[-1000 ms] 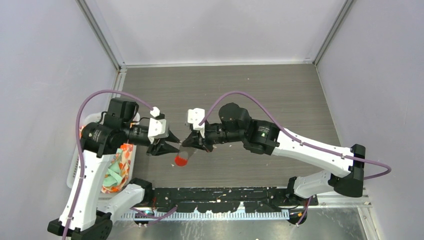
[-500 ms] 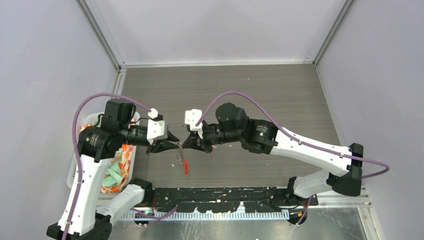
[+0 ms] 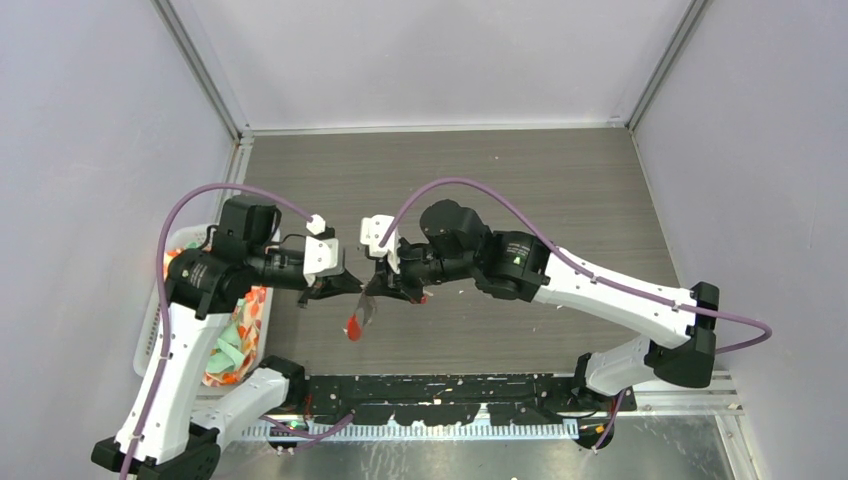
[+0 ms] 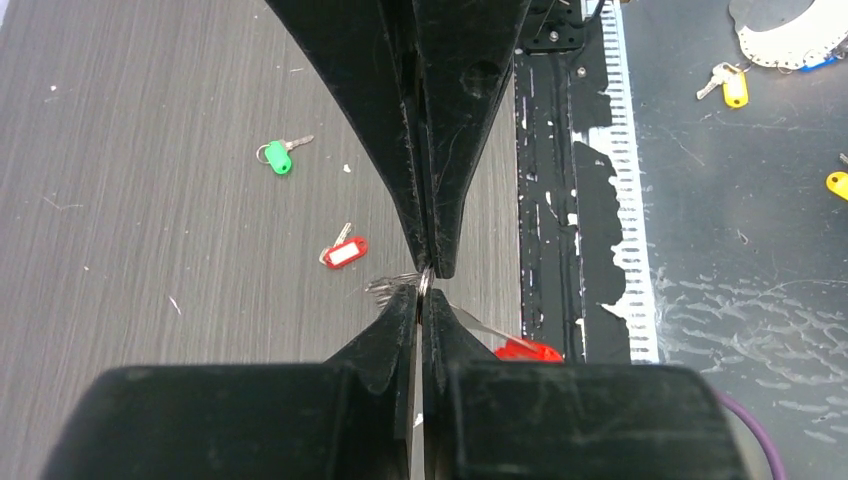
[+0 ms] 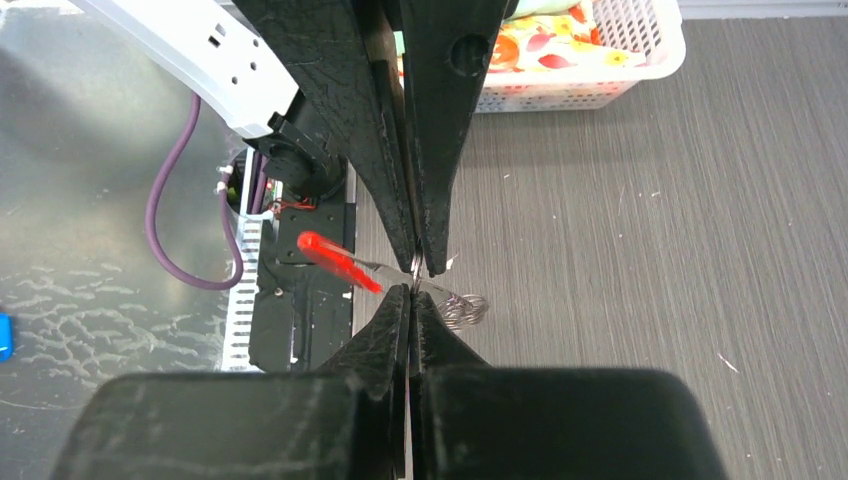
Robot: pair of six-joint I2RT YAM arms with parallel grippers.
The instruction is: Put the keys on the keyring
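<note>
We see the keyring (image 3: 367,305) held up over the bench (image 4: 150,150), mid-frame in the top view, its red strip (image 3: 353,328) dangling toward the lower left. The left tool (image 4: 418,303) and right tool (image 4: 431,262) meet tip to tip, both clenched on its thin loop. The green key (image 4: 280,157) and red-tagged key (image 4: 345,252) lie apart on the bench, upper left of the left wrist view. A basket (image 5: 600,95) sits upper right in the right wrist view.
</note>
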